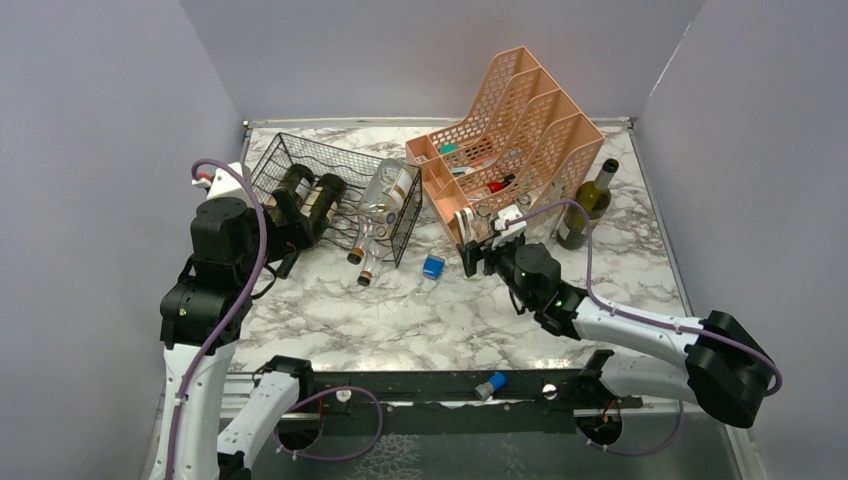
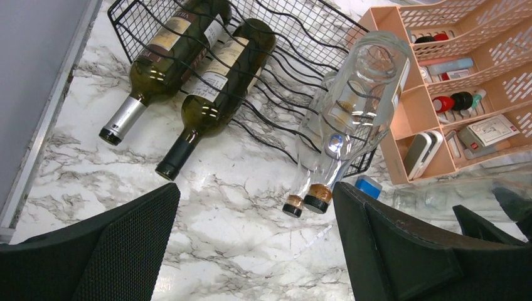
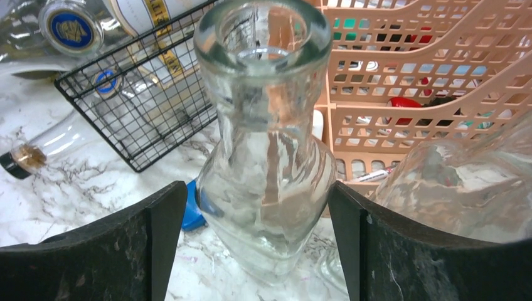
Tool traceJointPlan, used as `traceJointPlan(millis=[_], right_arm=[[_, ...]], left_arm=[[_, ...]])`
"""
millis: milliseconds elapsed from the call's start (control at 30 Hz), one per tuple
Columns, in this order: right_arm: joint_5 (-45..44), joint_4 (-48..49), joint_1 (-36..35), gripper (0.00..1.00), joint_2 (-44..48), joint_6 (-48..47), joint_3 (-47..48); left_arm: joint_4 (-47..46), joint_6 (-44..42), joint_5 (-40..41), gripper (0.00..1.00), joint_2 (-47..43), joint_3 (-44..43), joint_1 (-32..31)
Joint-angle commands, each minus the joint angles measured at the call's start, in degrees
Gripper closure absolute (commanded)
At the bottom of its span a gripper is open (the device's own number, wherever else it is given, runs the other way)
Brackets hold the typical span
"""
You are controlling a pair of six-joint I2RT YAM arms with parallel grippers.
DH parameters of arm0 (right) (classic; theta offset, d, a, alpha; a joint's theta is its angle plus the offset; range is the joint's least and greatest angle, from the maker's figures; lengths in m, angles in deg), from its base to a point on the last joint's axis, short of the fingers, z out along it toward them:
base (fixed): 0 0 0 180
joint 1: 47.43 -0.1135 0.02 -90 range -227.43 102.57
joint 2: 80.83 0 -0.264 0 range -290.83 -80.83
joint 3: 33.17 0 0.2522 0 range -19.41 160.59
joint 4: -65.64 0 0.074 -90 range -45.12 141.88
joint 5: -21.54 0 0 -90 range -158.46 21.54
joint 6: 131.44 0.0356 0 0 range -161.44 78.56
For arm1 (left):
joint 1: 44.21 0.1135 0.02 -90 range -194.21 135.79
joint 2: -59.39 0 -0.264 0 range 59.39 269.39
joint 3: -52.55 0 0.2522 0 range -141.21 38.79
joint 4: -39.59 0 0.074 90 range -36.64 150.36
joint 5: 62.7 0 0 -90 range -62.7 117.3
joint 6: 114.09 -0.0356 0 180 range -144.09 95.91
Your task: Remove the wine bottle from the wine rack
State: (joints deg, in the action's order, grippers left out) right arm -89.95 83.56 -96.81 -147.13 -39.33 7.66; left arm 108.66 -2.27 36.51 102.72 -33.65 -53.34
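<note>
The left arm rises from its base, folds at the elbow and brings its wrist to the near left corner of the wine rack [image 1: 310, 155], a black wire basket lying on the marble tabletop [image 1: 400, 320]. The left hand [image 2: 256, 191] hovers above the tabletop just in front of the rack, its fingers spread wide with nothing between them.

Inside the rack lie a dark wine bottle with a silver cap [image 2: 160, 59] and, touching it on the right, a dark wine bottle with a black cap [image 2: 216, 84]. Both necks poke out of the rack's near side. Two clear bottles [image 2: 351, 106] lie at the rack's right end, necks also sticking out.

The right arm stretches low across the tabletop to the right of the rack, in front of a peach organizer [image 1: 520, 120]. The right hand [image 3: 256, 188] has its fingers apart on either side of an upright clear glass vessel [image 3: 266, 175]. A gap shows at one finger; whether the other touches the glass cannot be told.

A small blue object [image 1: 433, 266] lies by the rack's near right corner. A green bottle [image 1: 590, 205] stands well right of the rack, beyond the organizer.

From above, the glass vessel is nearly invisible and the left hand blends into the dark rack. A second glass shape at the edge of the right wrist view is blurred and cut off
</note>
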Motion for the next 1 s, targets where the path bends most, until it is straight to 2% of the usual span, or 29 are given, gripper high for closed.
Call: traceJointPlan(millis=[0,333,433,600,867,967], right_arm=[[3.0,-8.0,0.3,0.15,3.1,1.0,2.0],[3.7,-20.9,0.3,0.07,11.4,1.6,3.5],[4.2,-23.4,0.3,0.0,15.1,1.4,3.8],[5.7,-27.0,0.2,0.0,19.5,0.6,4.1],[8.5,-30.5,0.3,0.0,23.7,0.5,3.5],[8.7,-31.1,0.3,0.0,25.4,0.7,3.7]], left_arm=[[-2.1,0.4,-1.4,0.01,-0.7,0.9,-0.2],[-3.4,1.2,-2.1,0.01,-1.0,6.2,-0.2],[-3.9,1.7,-2.3,0.01,-1.2,8.2,-0.2],[-6.1,3.6,-4.9,0.01,-0.5,11.5,-0.2],[-13.5,8.6,-15.2,0.01,3.9,18.4,-0.2],[-16.5,8.9,-14.7,0.05,5.7,19.3,-0.2]])
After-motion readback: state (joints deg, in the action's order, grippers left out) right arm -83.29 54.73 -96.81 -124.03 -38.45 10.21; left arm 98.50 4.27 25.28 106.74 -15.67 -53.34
